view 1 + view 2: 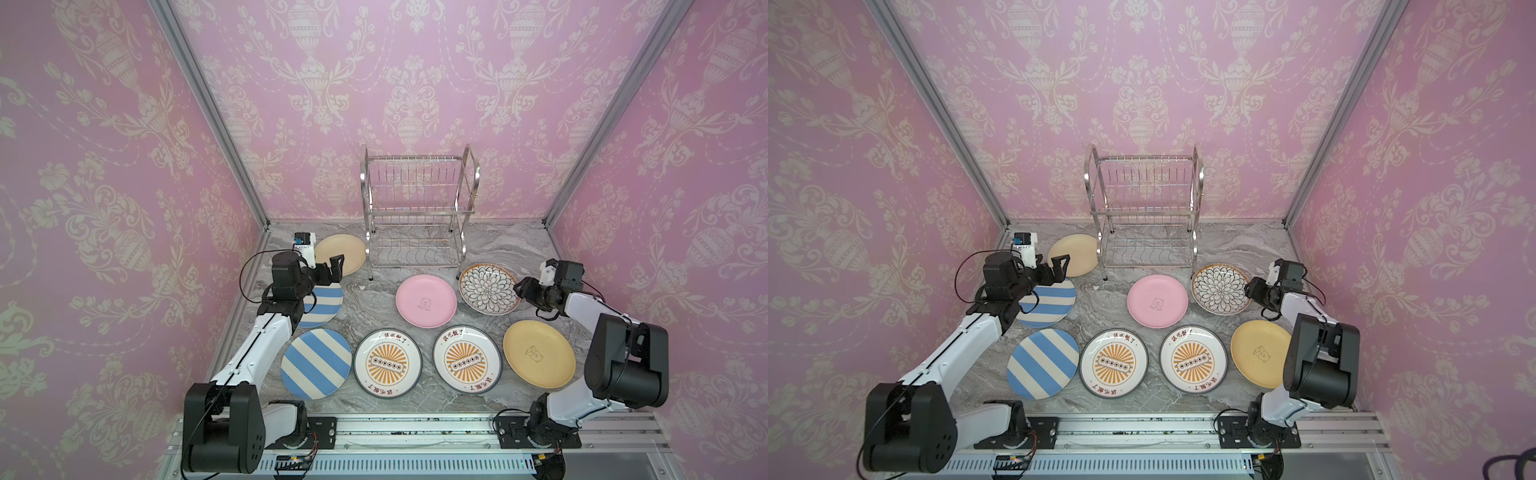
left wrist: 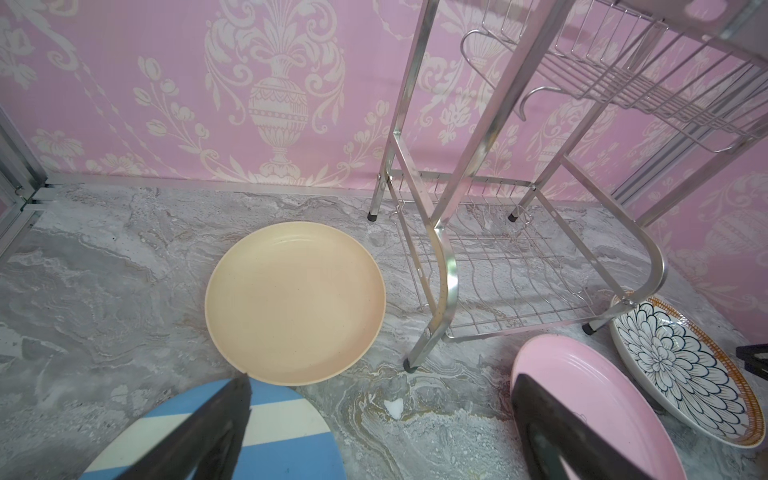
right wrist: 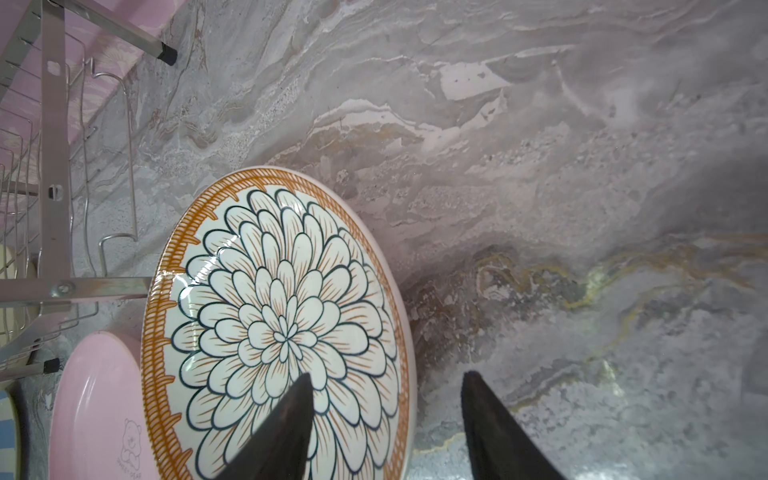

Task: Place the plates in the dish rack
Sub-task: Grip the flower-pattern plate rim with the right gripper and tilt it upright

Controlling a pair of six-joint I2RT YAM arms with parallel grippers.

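Qty: 8 plates point(image 1: 426, 300), 1 rack point(image 1: 415, 212).

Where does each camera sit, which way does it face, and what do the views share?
Top views: high in front, looking down on table, rack, plates; both arms show.
Left wrist: faces yellow plate and rack; open left gripper shows.
Right wrist: faces petal plate; right gripper straddles its rim.
All share the petal plate and pink plate.

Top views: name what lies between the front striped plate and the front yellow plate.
A sunburst plate and a second sunburst plate lie flat, side by side, between the front striped plate and the front yellow plate. Both top views show it.
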